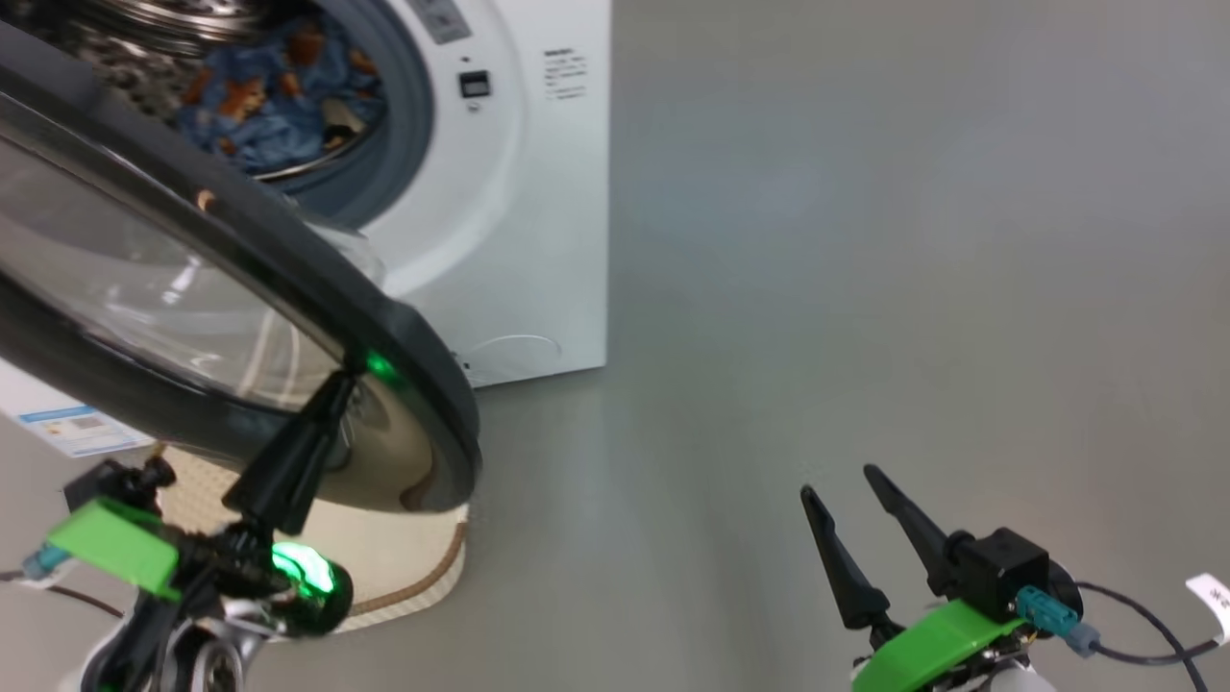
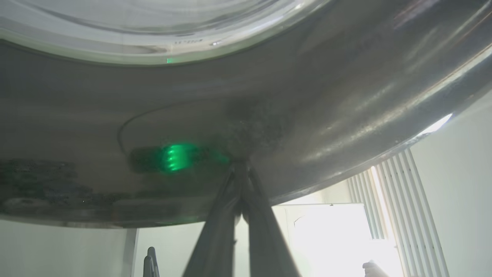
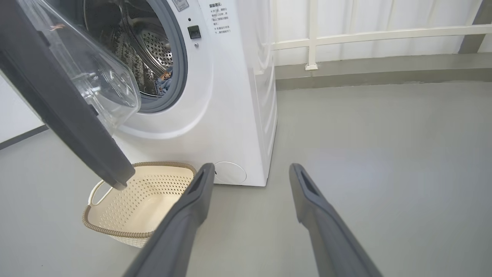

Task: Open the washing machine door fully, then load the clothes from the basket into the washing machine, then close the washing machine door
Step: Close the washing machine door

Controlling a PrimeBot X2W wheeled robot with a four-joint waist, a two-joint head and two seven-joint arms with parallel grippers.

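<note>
Closest to the head camera, the left end effector [image 1: 338, 383] has its two dark fingers pressed shut with nothing between them. Their joined tip touches the glossy black rim of the washing machine door [image 1: 288, 250], right by a green glint. In the left wrist view the same closed tip [image 2: 240, 166] meets the door's [image 2: 307, 96] dark rim just below the clear glass bowl.

The right end effector [image 1: 838, 482] hangs over the grey floor [image 1: 865, 240], well apart from the door, its fingers spread wide and holding nothing.

The washing machine [image 1: 538, 192] stands with its door swung partway out. Inside the steel drum [image 3: 150, 50] lie the clothes [image 1: 279, 96], blue fabric with orange-brown prints. A pale patch among them is too small to identify. From the right wrist view only a scrap of that fabric [image 3: 164, 79] shows past the grey seal.

The basket [image 3: 115, 232] sits on the floor just in front of the machine, below the door's lower edge. What shows of its inside is bare perforated plastic. In the head view the door and the left arm hide most of the basket [image 1: 404, 548]. The top edge of that view crops the drum.

Between the right end effector's [image 3: 251, 169] fingers, the round filter cap [image 3: 230, 172] shows low on the machine's front.
</note>
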